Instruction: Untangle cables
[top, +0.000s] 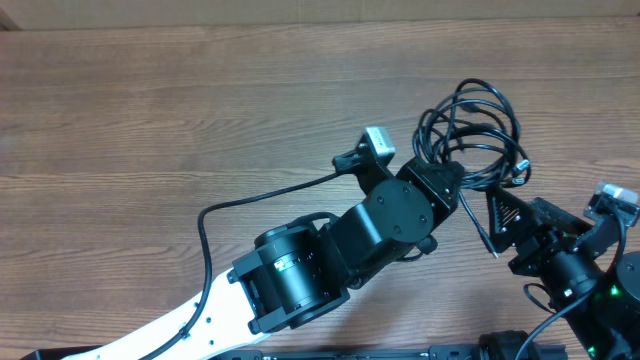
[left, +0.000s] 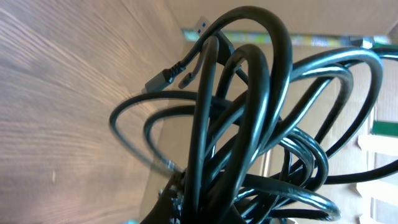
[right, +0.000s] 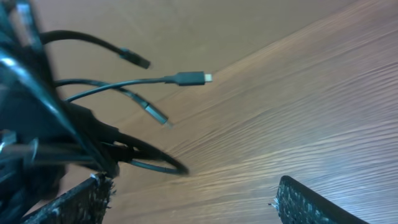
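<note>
Your cables (top: 470, 125) sit as one knotted bundle of thin black loops over the right part of the wooden surface (top: 180, 110). The loops overlap and cross, so you cannot pick single cords apart in the overhead view. Your left tool (top: 455, 178) is clamped together on the near edge of that bundle. In its wrist view the loops fan up and out from the grip, close to the lens. Three plug ends (right: 189, 78) stick out free to the side, apart from each other. Your right tool (right: 193, 196) is just beside the bundle. Its two fingers (right: 81, 198) are spread wide with wood, a cable loop and loose cable ends showing between them, and they hold nothing.
</note>
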